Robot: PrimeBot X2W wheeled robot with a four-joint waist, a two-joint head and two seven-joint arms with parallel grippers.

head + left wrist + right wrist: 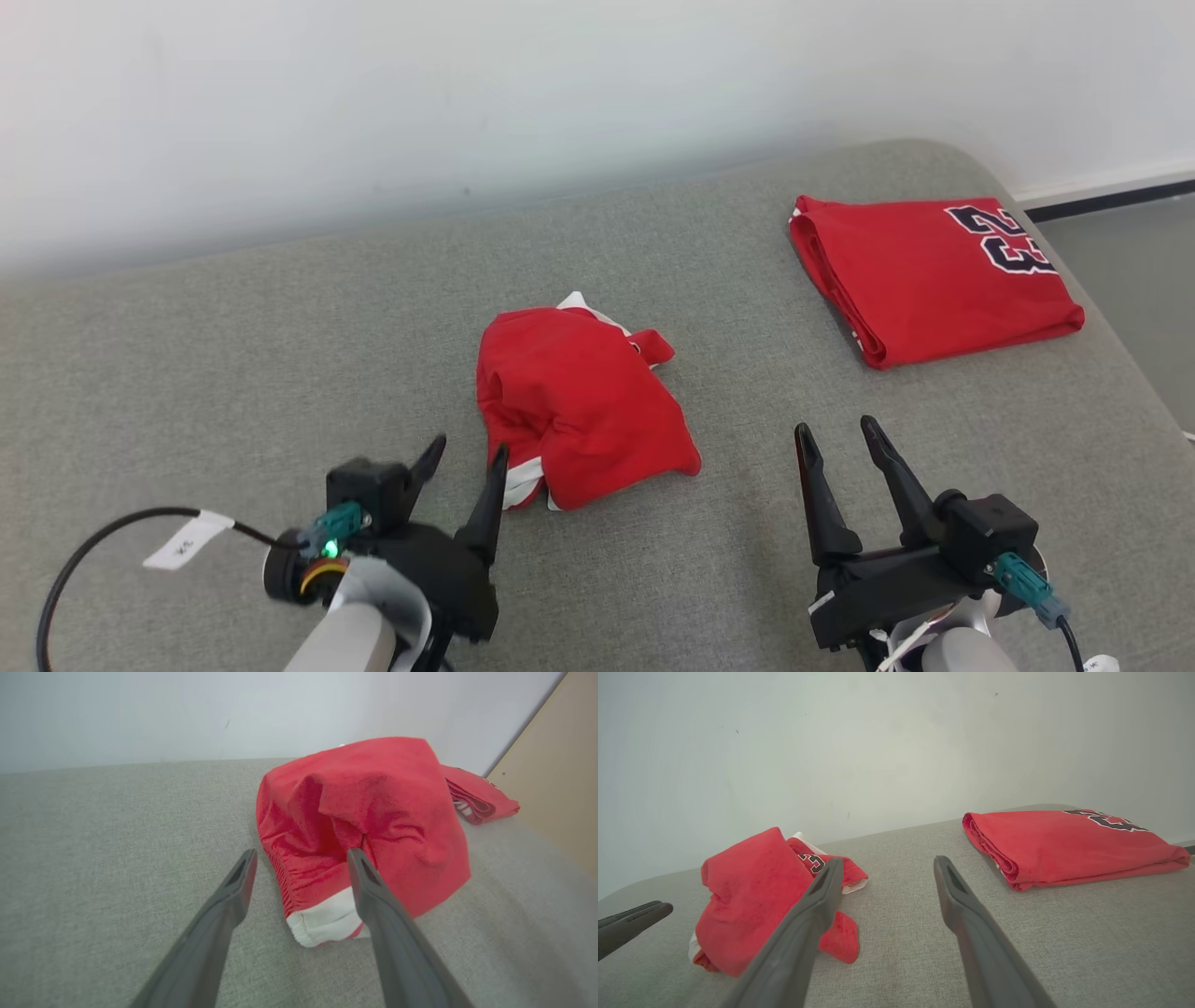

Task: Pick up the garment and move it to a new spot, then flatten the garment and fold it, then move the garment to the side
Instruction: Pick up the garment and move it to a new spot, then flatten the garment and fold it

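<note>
The crumpled red garment [579,411] lies on the grey fabric surface [233,373]. The left gripper [469,450], released and empty, sits at the garment's near-left hem. The right gripper [835,427], likewise spread, stands off to the garment's right. A folded jersey [934,280] lies beyond.

We see folded red jersey [934,280] at far right of grey fabric-covered counter [233,373], near its rounded corner. It lies flat, with stacked fold edges facing left. Dark number 23 [1001,240], white-outlined, sits on top face toward jersey's far right end. We note white wall [467,93] along counter's far edge, with few small dark specks on it. Past right corner: white baseboard [1102,177] with dark strip beneath, then grey floor [1139,271]. In left wrist view we see beige panel [556,765] at right, beyond counter.
</note>
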